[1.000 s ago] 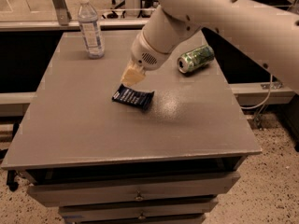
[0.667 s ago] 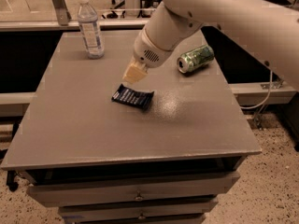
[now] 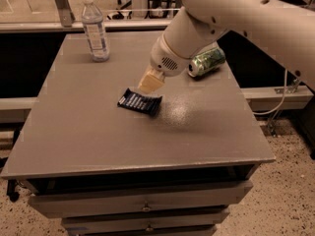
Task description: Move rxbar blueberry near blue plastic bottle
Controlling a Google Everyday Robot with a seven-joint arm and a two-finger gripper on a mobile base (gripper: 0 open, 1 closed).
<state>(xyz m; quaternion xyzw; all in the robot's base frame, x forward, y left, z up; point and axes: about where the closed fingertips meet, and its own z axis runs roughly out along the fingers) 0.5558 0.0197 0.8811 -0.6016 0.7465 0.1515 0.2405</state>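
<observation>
The rxbar blueberry (image 3: 140, 102), a flat dark navy bar with pale lettering, lies near the middle of the grey table (image 3: 98, 136). The blue plastic bottle (image 3: 95, 28), clear with a white cap, stands upright at the table's far left corner. My gripper (image 3: 148, 84), with its tan tips pointing down, is right at the bar's far edge and hovers above it without touching it. The white arm reaches in from the upper right. The bar and the bottle are well apart.
A green metal can (image 3: 206, 61) lies on its side at the table's far right, partly behind my arm. The table has drawers below its front edge (image 3: 142, 206). A rail and a dark gap run behind the table.
My gripper has shifted slightly right toward the bar. The bar, bottle and can have not moved.
</observation>
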